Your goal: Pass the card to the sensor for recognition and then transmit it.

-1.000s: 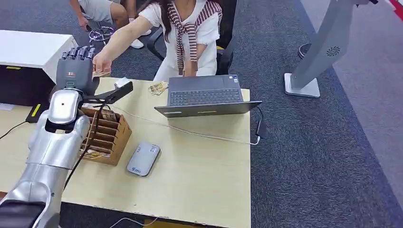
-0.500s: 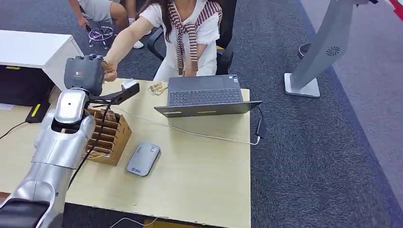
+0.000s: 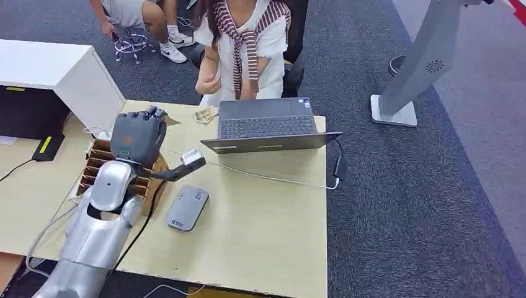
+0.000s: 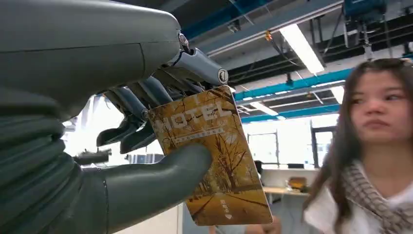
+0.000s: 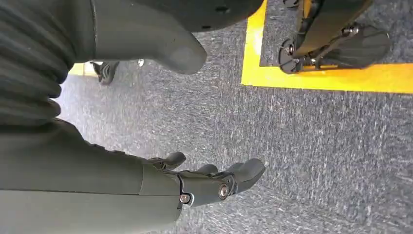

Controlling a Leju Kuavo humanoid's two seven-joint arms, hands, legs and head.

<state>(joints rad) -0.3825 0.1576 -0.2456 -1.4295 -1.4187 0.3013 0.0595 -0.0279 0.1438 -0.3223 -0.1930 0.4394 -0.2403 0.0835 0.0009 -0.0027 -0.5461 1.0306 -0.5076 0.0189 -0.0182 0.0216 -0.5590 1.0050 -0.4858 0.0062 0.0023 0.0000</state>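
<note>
1. Head view: the left hand (image 3: 138,135) sits at the left of centre of the frame, raised over the brown wooden slotted card box (image 3: 99,162) on the pale wooden desk (image 3: 260,223). Its fingers are curled in. Just right of the box, lower in the frame, lies a flat silver-grey card sensor (image 3: 187,207). An open dark grey laptop (image 3: 267,126) stands at the centre top of the desk, and a person in a white top with a striped scarf (image 3: 245,43) sits behind it. A white cabinet (image 3: 59,74) is at the upper left.

2. Left wrist view: the left hand (image 4: 146,136) pinches a golden-brown hotel card printed with autumn trees (image 4: 212,156) between the thick grey thumb and the darker fingers (image 4: 131,105). The card fills the middle of the frame; the person's face is at the right edge.

3. Right wrist view: the right hand (image 5: 204,183) hangs over grey carpet floor (image 5: 316,156) with a yellow floor stripe (image 5: 331,78) at the upper right. It holds nothing, fingers loosely apart.
</note>
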